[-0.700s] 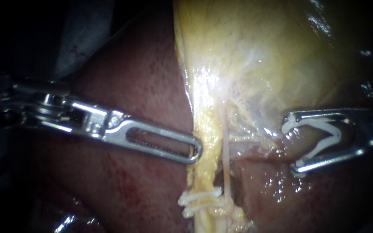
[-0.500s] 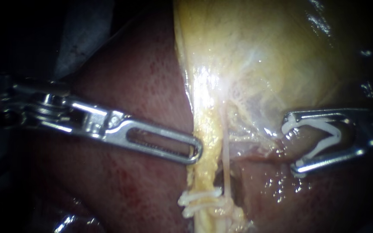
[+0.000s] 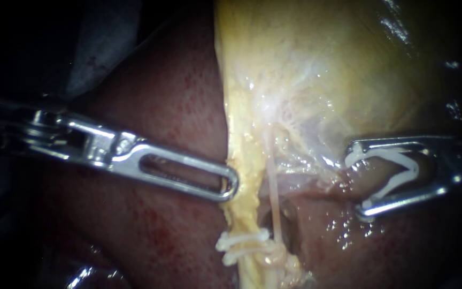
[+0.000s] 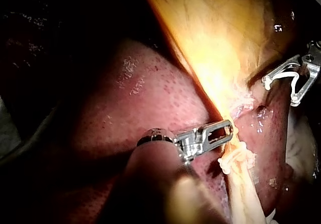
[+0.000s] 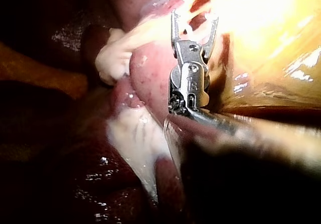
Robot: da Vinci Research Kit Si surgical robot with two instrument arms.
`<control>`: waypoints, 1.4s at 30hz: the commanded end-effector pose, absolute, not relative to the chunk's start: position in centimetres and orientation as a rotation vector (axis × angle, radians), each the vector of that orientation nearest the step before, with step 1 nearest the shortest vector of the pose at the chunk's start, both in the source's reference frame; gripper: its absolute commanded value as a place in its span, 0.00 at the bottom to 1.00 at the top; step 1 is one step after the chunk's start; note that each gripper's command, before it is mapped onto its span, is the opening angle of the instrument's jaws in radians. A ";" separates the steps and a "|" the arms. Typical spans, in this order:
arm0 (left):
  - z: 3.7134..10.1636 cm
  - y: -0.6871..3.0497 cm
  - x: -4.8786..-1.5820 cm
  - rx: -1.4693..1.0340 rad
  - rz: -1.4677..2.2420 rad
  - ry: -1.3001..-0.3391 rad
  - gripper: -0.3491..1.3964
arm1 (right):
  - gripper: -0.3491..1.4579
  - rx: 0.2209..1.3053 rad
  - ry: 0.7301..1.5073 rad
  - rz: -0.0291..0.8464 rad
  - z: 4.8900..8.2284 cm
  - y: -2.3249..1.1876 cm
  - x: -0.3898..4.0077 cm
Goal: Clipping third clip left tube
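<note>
The left tube [image 3: 244, 176] is a yellow fatty strand running down from the gallbladder [image 3: 322, 64]. Two white clips [image 3: 241, 243] sit across it low down, also seen as the clips [image 4: 235, 156] in the left wrist view. My left instrument [image 3: 231, 184] reaches in over the liver [image 3: 177, 107], its slotted jaws shut on the strand's left edge above the clips. A thin pale tube [image 3: 274, 198] runs just right of the strand. My right instrument [image 3: 355, 181] stands off to the right, its jaws spread around a white clip [image 3: 397, 174], apart from both tubes.
A dark gap [image 3: 290, 230] lies between the thin pale tube and the wet red liver surface [image 3: 348, 235] on the right. Pale tissue [image 5: 135, 133] lies beside the right instrument's shaft in the right wrist view. The upper left of the endoscope view is dark.
My left instrument has drawn back to the left, pulling the yellow strand and its clips with it and widening the gap beside the thin tube. The right instrument has edged slightly left.
</note>
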State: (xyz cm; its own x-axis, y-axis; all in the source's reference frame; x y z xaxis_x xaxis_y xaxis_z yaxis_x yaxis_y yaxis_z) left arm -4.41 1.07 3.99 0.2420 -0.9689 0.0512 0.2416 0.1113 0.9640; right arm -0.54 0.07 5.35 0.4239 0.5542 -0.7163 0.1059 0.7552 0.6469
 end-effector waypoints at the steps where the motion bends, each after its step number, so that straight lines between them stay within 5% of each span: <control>1: 3.97 1.06 -4.39 1.067 -1.090 -0.897 0.00 | 0.53 0.691 1.117 0.309 5.35 0.07 -0.53; 21: 3.90 1.06 -4.34 1.067 -1.093 -0.898 0.00 | 0.53 0.741 1.097 0.350 5.42 -0.19 0.04; 42: 3.90 1.06 -4.36 1.066 -1.095 -0.898 0.00 | 0.50 0.876 1.016 0.502 5.74 -0.42 0.58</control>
